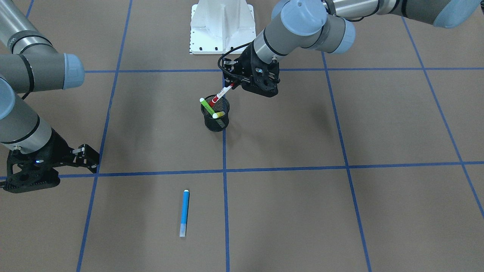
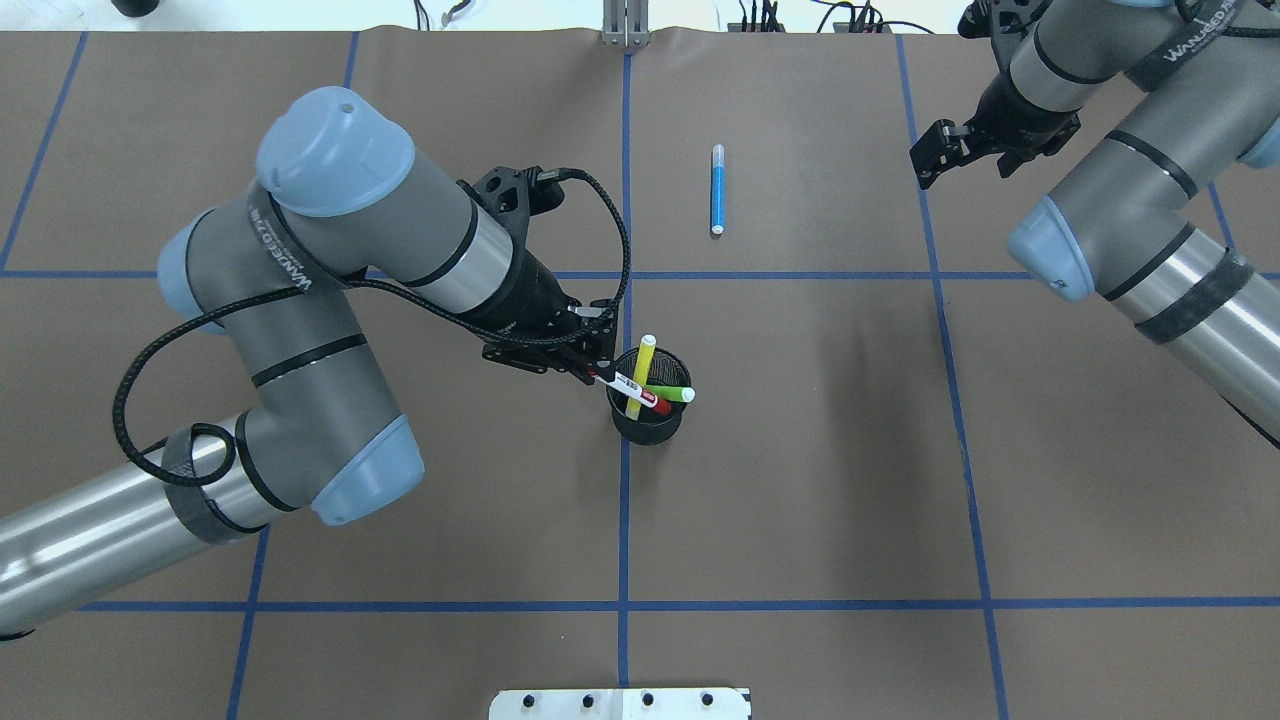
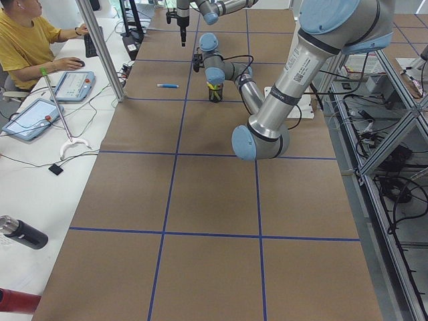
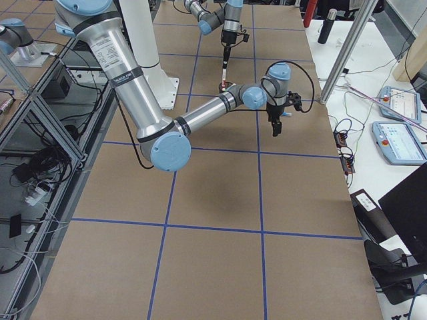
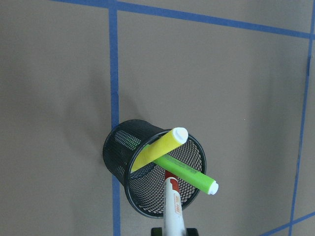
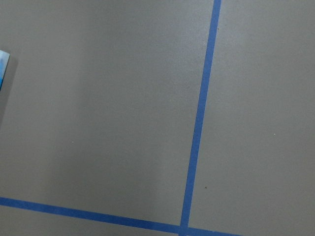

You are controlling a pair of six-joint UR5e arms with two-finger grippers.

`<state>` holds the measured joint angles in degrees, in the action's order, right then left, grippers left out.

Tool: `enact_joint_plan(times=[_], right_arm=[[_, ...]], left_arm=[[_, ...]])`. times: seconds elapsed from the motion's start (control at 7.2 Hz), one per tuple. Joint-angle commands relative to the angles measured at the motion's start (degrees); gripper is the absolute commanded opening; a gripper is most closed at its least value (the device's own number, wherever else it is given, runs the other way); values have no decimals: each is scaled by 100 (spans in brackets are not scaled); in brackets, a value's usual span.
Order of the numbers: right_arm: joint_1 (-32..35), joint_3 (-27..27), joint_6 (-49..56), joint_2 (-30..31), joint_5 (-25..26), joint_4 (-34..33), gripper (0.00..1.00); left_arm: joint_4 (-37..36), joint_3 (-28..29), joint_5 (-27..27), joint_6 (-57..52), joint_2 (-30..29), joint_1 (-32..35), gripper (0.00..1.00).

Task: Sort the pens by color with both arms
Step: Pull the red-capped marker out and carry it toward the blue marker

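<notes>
**Left gripper clamps red-ended pen at the cup; blue pen lies alone**

Closest to the left wrist camera is the white pen with red ends (image 5: 173,206). Its upper end runs off the bottom edge of that view, so the grip itself is cut off there. The front-facing view shows the left gripper (image 1: 231,85) closed on that upper end. The pen slants down so its lower red end sits inside the mouth of the black mesh cup (image 1: 215,122). Whether that end touches the bottom of the cup cannot be told. The print on the white body is too small to read.

2 more pens lean in the cup, crossing each other. They are a lime green pen (image 5: 184,172) and a yellow pen (image 5: 157,147), each with a white tip up. Their lower ends show only dimly through the mesh. The cup stands near the middle of the brown table (image 1: 302,211), on a blue tape line.

The blue pen (image 1: 184,212) lies flat on the table, well apart from the cup. It is toward the edge far from the robot, on the robot's right of the centre line. In the right wrist view only a sliver of it shows at the left edge.

The right gripper (image 2: 930,160) hangs near that same far edge, farther to the robot's right. Its jaws are apart and hold nothing.
</notes>
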<state>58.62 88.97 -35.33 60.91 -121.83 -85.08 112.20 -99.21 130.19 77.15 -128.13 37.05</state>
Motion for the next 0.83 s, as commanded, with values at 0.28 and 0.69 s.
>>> enact_joint_plan(times=[0.28, 0.69], right_arm=[[0, -3, -9, 0, 1, 0, 99], [-9, -3, -18, 0, 1, 0, 99]], left_arm=[[64, -169, -37, 185, 43, 504, 0], [649, 145, -729, 588, -36, 584, 0]])
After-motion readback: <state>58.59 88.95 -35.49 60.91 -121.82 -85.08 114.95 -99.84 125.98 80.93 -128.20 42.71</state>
